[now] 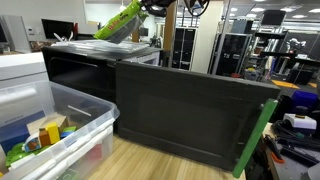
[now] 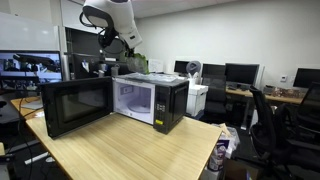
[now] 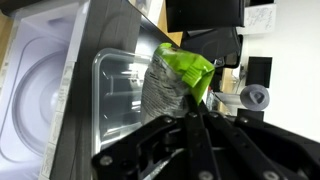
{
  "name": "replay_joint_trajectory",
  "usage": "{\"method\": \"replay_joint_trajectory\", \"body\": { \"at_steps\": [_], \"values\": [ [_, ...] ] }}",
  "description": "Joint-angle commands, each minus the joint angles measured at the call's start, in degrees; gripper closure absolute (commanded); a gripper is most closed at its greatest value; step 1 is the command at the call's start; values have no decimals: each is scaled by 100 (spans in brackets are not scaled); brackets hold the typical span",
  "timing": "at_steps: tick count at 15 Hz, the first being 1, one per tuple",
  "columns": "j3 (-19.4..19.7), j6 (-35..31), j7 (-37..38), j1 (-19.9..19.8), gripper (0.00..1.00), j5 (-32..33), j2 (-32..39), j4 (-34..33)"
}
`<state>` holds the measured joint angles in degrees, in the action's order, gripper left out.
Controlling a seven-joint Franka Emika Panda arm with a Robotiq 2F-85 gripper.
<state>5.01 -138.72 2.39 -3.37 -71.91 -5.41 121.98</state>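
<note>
We noted the gripper [image 3: 192, 120] clamped shut on a green packet [image 3: 178, 78], packet extending past the fingertips, clear tray [image 3: 112, 88] just beyond it on the microwave [image 2: 160, 100] top, open room above, door [image 2: 75, 105] swung wide below.

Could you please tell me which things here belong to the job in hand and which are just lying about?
In hand: gripper shut on green bag; clear tray; open microwave.
Lying about: plastic bin; office chair; monitors.

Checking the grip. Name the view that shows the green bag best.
Wrist view: the green bag fills the middle, pinched by the gripper. In exterior view 2 it is only a small, distant green shape.
</note>
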Motion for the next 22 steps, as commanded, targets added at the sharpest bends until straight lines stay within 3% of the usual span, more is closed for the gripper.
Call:
{"method": "replay_joint_trajectory", "body": {
  "at_steps": [1,13,21,22],
  "values": [
    [-31,-226,-556,-3,100,-505,218,-225],
    [-98,-599,-1554,10,100,-1730,824,-698],
    [-135,-842,-1424,23,100,-1548,1088,-716],
    [-136,-881,-1446,30,74,-1461,1101,-708]
  ]
}}
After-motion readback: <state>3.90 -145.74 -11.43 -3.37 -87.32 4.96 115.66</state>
